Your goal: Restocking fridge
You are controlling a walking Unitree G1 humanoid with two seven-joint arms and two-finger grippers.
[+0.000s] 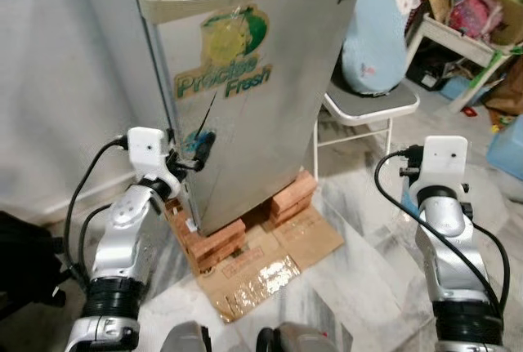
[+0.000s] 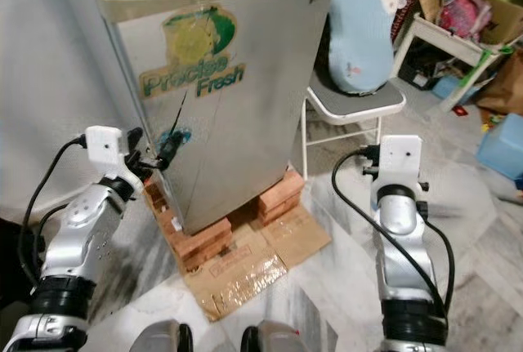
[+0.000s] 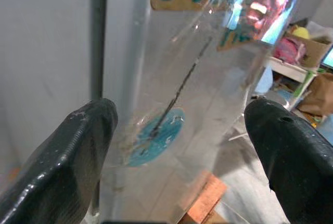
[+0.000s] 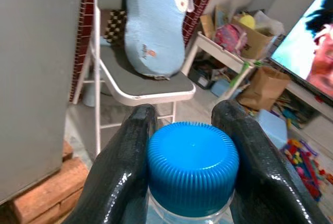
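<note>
Left gripper [image 3: 179, 146]: our two black fingers stand wide apart, with nothing between them, at the left edge of the silver fridge door [image 1: 270, 107], about at the height of the small blue round sticker [image 3: 156, 141].
Right gripper [image 4: 190, 146]: our fingers are closed around the neck of a clear plastic bottle with a ribbed blue cap [image 4: 192, 167]. In the head views this arm is held out to the right, well apart from the fridge.
Fridge: the small silver fridge with the green and yellow "Precise Fresh" label [image 1: 225, 58] stands on stacks of red bricks [image 1: 216, 246] over a flattened brown cardboard [image 1: 270, 262]. The door looks closed.
Step in hand: we judge that we must open the door first, because the bottle cannot go inside before that.
How to do it well: we should put one finger behind the door edge, so that the pull goes on the edge and not on the smooth face, where the fingers can slip. We pull slowly and along an arc, since the fridge on bricks may rock.
Bottle: we keep it upright and away from the door's swing.
Surroundings: a white folding chair with a pale blue cushion [image 1: 376, 29] stands just beside the fridge, on its right.
</note>
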